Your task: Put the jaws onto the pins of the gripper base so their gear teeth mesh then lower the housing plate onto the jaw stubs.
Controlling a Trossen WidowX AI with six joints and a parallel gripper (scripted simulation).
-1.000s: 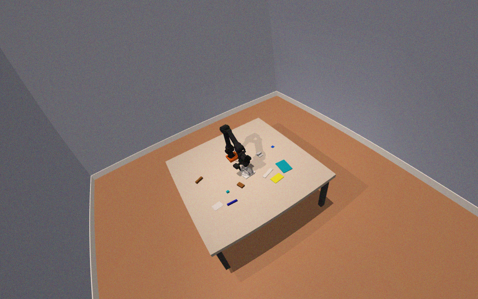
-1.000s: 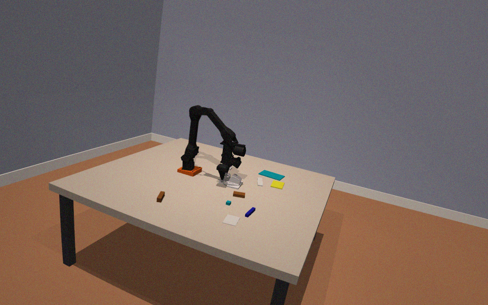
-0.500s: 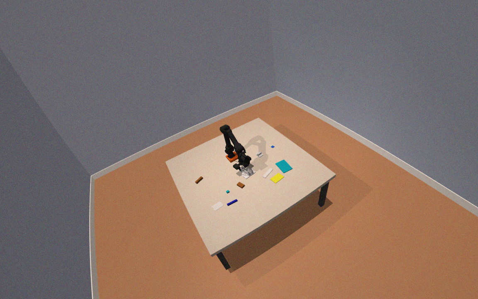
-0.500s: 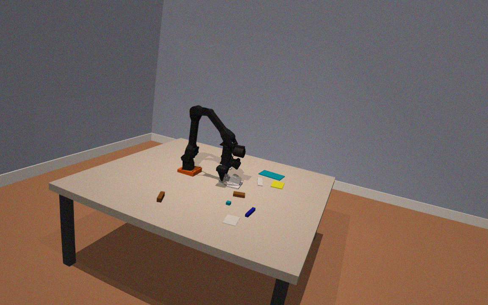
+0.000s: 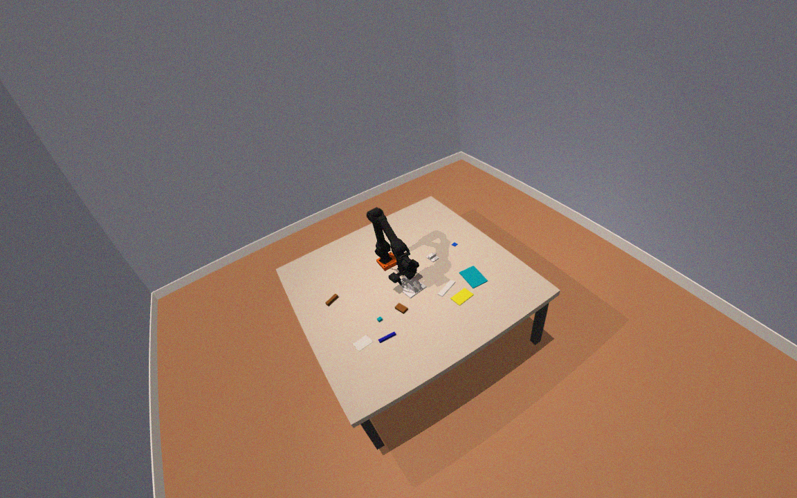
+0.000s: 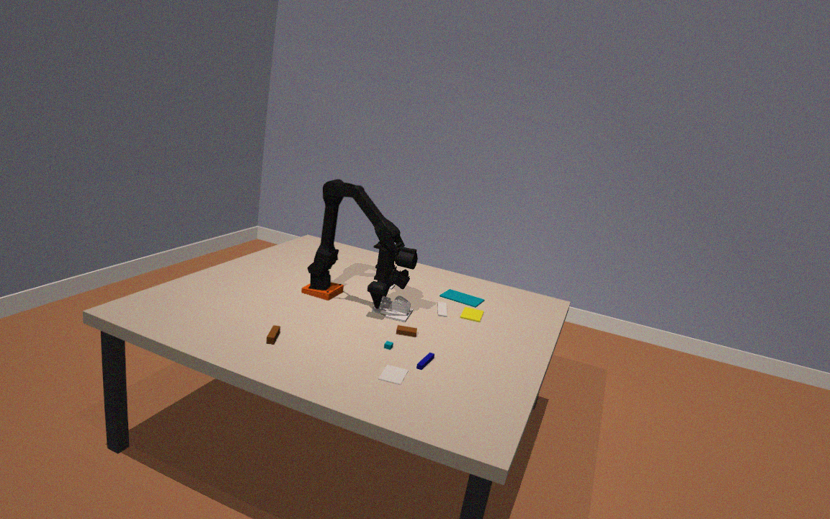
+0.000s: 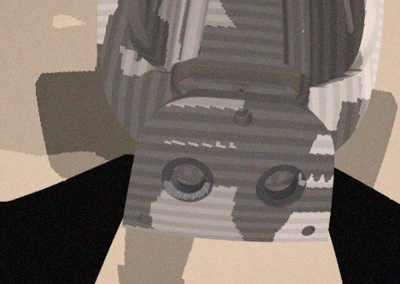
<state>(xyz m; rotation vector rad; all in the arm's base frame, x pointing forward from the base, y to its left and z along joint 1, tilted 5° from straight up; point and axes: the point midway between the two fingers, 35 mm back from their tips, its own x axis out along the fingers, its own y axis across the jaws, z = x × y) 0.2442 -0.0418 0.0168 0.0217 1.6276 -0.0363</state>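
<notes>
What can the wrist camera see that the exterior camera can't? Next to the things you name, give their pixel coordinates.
Wrist only: the two big round holes in the housing plate [image 7: 250,151], gripped by the gripper [image 6: 379,308] [image 7: 230,172].

Exterior only: the orange base [image 6: 322,293], the yellow piece [image 6: 471,314] and the teal plate [image 6: 462,297].

Both: the gripper's black fingers and the grey assembly [image 6: 398,305] [image 7: 250,42] on the table [image 6: 212,322] [image 7: 25,109].

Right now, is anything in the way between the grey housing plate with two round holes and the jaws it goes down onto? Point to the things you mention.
Nothing visible does: the grey two-holed housing plate [image 7: 225,155], in the black gripper [image 7: 230,172] [image 6: 377,306], reaches over the assembly's near end.
</notes>
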